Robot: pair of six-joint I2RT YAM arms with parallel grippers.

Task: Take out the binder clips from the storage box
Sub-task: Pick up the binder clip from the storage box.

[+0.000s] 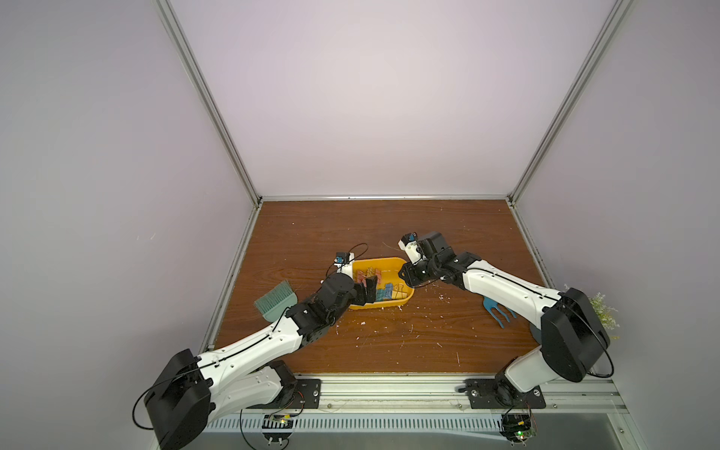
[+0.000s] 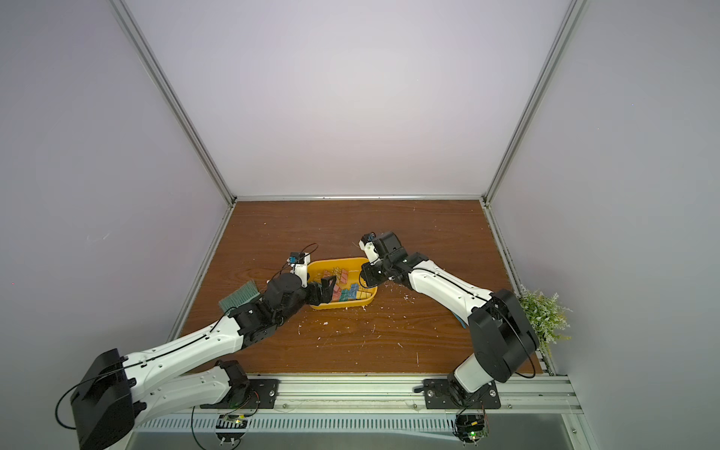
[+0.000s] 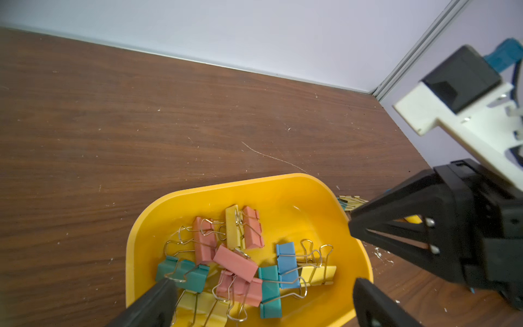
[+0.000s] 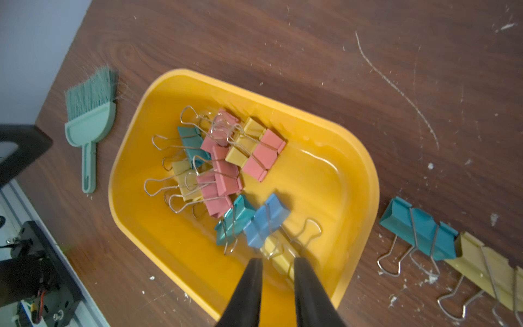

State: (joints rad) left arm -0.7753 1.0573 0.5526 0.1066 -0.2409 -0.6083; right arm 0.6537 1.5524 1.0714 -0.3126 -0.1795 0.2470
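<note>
Right wrist view: my right claw (image 4: 276,260) stands part open above the edge of the yellow storage box, a yellow binder clip (image 4: 280,259) lying below its fingertips; it holds nothing. My left claw (image 3: 263,283) hangs wide open above the other binder clips (image 3: 235,263) in the box.

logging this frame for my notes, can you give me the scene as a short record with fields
box: yellow storage box on the wooden table
inside: about ten binder clips, pink, teal, blue, yellow, tangled
outside: teal and yellow clips in a row on the table beside the box
left gripper: open, above the box
right gripper: part open above the box's edge, a yellow clip lying below its fingertips; holding nothing
other: green brush, blue garden fork
</note>
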